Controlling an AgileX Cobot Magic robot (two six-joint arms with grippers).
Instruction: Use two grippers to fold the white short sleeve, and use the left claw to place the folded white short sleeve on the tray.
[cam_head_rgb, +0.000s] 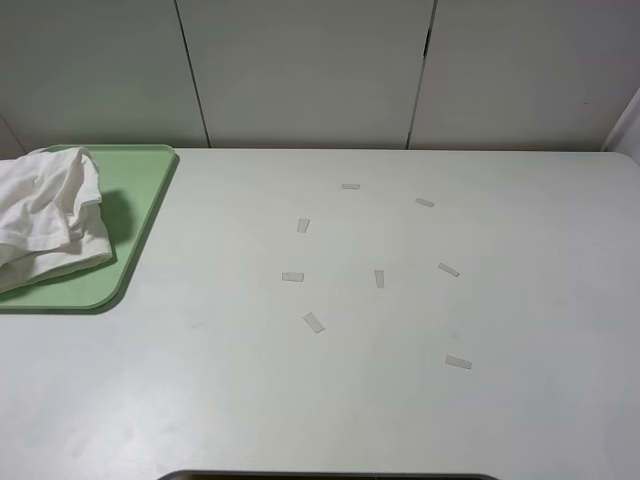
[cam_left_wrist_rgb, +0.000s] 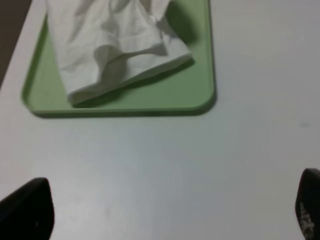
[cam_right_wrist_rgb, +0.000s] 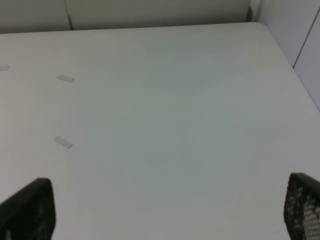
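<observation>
Both claws, left (cam_left_wrist_rgb: 170, 210) & right (cam_right_wrist_rgb: 165, 210), spread wide; white short sleeve (cam_head_rgb: 45, 220) on tray (cam_head_rgb: 140, 190).

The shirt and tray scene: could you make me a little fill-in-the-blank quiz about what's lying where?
1. The white shirt lies on the ____ tray.
2. In the high view, the tray sits at the table's ____ edge.
3. Small strips of ____ lie scattered on the table.
4. The left tool has its jaws ____, holding nothing.

Missing words: green; left; tape; open
</observation>
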